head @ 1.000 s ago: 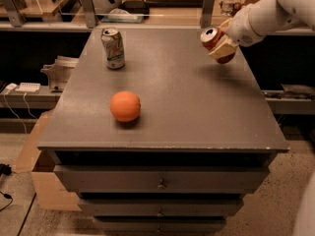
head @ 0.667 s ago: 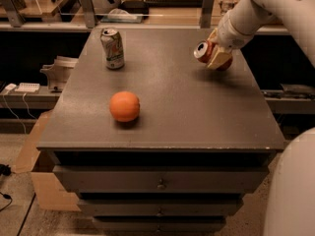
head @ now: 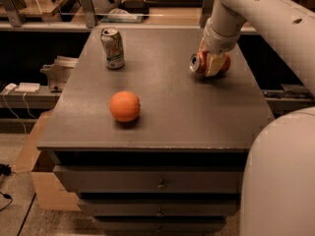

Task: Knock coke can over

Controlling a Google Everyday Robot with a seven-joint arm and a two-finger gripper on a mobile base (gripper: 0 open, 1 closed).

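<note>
The small red aluminium coke can lies on its side at the far right of the grey bench, with the cream hand clasped around it. Judging by this, only letting go remains.

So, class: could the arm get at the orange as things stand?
Probably yes. The end effector is at the coke can, right rear of the table. The orange sits apart toward the front left, with only bare tabletop between them.

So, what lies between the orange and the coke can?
Only bare table from the orange to the coke can, which lies on its side, held by the gripper at far right; camera view.
</note>
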